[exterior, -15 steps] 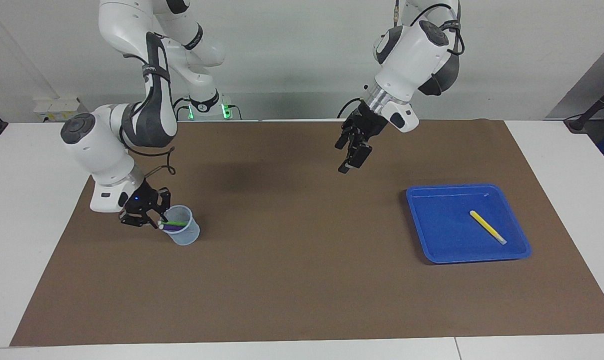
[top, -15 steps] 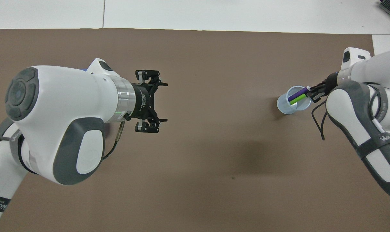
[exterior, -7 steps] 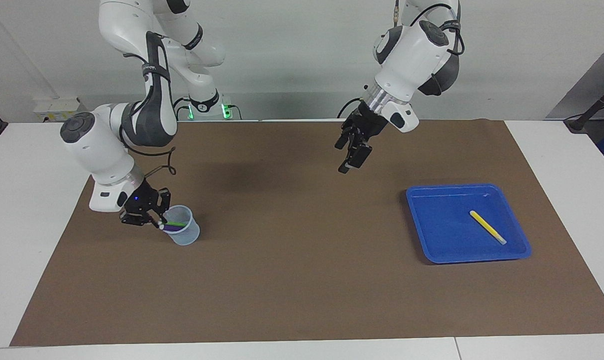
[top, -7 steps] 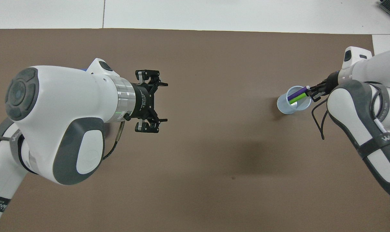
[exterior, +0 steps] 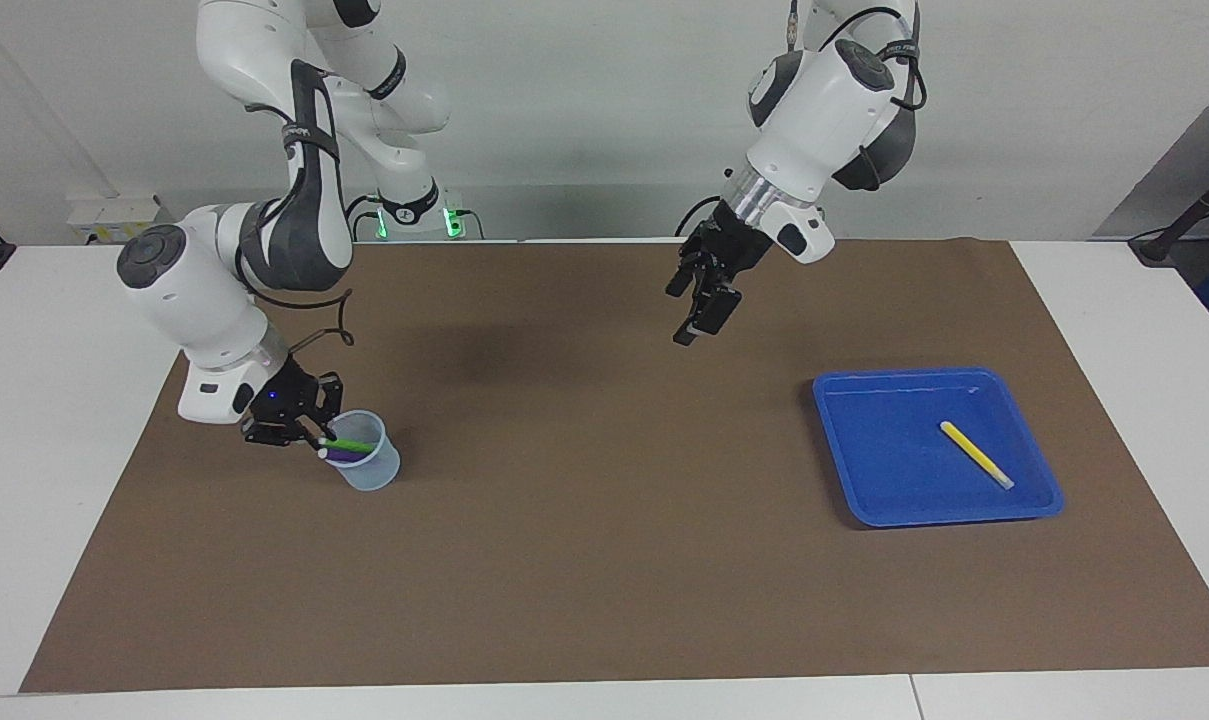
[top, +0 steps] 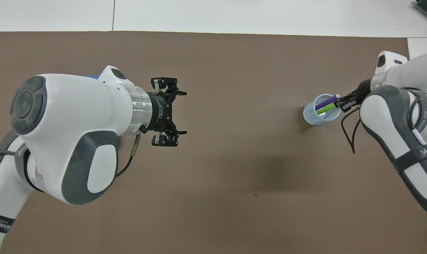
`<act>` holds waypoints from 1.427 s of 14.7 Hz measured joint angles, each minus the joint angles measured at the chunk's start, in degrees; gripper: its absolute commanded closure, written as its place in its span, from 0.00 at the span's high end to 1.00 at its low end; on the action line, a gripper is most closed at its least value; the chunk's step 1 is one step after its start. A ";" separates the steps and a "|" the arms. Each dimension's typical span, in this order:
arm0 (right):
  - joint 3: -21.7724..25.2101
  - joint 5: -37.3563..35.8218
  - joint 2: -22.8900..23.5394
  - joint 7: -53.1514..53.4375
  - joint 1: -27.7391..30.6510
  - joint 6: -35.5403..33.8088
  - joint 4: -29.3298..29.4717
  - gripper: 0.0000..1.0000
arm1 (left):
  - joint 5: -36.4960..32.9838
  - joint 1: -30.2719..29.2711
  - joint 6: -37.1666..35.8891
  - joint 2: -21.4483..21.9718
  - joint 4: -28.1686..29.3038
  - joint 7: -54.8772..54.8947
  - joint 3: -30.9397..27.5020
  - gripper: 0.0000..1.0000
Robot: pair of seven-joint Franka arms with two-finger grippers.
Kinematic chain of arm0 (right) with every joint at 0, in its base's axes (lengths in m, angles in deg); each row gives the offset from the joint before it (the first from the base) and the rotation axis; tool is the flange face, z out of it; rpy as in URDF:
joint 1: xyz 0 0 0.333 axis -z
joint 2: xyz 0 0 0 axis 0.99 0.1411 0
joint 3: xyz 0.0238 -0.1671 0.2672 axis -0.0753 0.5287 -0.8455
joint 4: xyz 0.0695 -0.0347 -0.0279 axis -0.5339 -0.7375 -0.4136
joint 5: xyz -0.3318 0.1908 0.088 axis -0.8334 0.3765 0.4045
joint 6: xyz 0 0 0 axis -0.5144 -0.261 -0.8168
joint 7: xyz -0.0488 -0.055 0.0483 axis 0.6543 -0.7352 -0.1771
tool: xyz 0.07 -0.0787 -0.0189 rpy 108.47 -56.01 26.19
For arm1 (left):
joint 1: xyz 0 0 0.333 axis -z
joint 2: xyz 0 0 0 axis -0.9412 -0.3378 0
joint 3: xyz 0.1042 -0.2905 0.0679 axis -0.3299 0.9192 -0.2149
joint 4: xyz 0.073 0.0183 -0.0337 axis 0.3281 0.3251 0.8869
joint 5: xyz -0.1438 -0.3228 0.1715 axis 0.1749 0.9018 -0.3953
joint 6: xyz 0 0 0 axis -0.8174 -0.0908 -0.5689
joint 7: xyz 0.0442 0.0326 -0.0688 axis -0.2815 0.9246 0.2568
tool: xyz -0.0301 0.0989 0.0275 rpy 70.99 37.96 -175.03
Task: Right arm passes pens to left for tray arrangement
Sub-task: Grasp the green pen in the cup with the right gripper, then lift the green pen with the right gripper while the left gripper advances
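At cup (exterior: 369,465): right pincer (exterior: 316,441) clenched on pen end | left pincer (exterior: 699,320) released, raised

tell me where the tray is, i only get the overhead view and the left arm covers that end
observer: the blue tray sits on the brown mat toward the left arm's end of the table, right where the left arm blocks your view.
operator: anything in it
observer: one yellow pen lies flat in it, slanted across the tray floor.
operator: is the left end effector over the tray
observer: no, the left end effector hangs open over bare mat, off to the side of the tray.
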 measured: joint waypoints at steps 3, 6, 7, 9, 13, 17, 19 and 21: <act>-0.02 0.00 -0.02 0.33 -0.03 -1.77 0.94 0.00 | 0.07 0.07 0.67 0.01 -0.03 -0.32 -0.04 1.00; -0.02 0.00 -0.52 1.46 -0.03 -2.94 1.92 0.00 | 0.10 0.07 0.91 0.01 -0.03 -0.47 -0.07 1.00; -0.02 0.00 -0.75 1.81 -0.03 -3.12 2.08 0.00 | 0.10 0.07 1.09 0.01 -0.03 -0.47 -0.07 1.00; -0.02 0.00 -1.14 2.70 -0.04 -3.37 2.27 0.00 | 0.11 0.07 2.10 0.01 -0.03 -0.51 -0.07 1.00; -0.06 0.00 -1.69 4.37 -0.38 -3.87 2.31 0.00 | 0.94 0.28 3.66 0.01 -0.03 -1.69 0.09 1.00; -0.04 -0.10 -2.36 5.18 -0.71 -4.80 2.66 0.00 | 1.40 1.62 6.21 0.01 0.00 -3.79 0.11 1.00; 0.09 -0.14 -3.28 5.18 -0.66 -6.66 3.31 0.00 | 1.74 2.04 6.85 0.01 0.01 -4.25 0.14 1.00; 0.37 -0.18 -4.80 5.19 -0.46 -9.13 4.36 0.00 | 1.96 2.56 7.39 0.01 0.03 -4.47 0.14 1.00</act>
